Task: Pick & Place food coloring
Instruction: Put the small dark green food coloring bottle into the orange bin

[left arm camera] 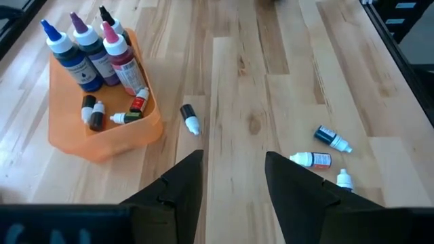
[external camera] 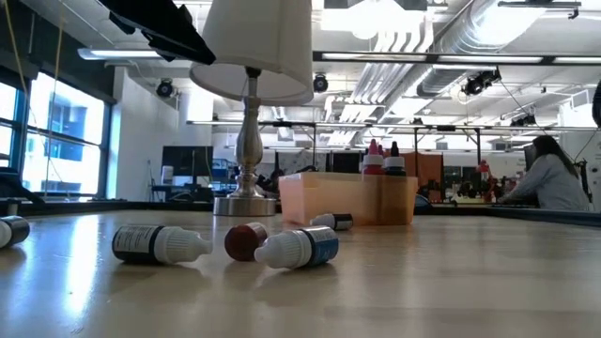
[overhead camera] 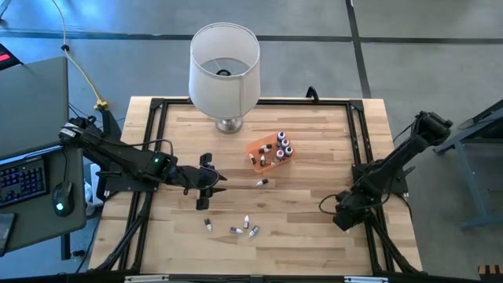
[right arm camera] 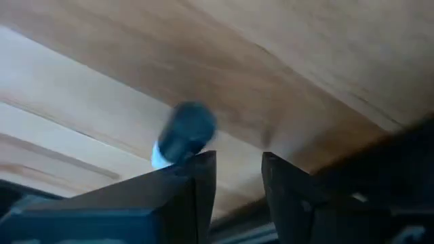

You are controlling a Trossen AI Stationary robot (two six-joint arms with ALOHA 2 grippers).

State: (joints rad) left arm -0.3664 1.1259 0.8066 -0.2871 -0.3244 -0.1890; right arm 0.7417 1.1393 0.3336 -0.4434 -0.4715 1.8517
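Observation:
Small food coloring bottles lie on their sides on the wood table: one (overhead camera: 262,182) (left arm camera: 190,118) just beside the orange tray (overhead camera: 253,149) (left arm camera: 102,139), and several (overhead camera: 236,229) (left arm camera: 313,159) (external camera: 299,248) nearer the near edge. More bottles stand or lie inside the tray (external camera: 310,202). My left gripper (overhead camera: 207,181) (left arm camera: 234,166) hovers open above the table, left of the loose bottles, touching nothing. My right gripper (overhead camera: 346,217) (right arm camera: 239,169) sits low at the table's right side with a narrow gap between its fingers. A dark round thing with a pale end (right arm camera: 184,134) lies just beyond them.
A big white lampshade on a metal base (overhead camera: 225,63) (external camera: 246,202) stands at the far edge, behind the tray. A black frame (overhead camera: 157,110) borders the table. Loose bottles lie between the two grippers. A person (external camera: 554,178) sits in the room beyond.

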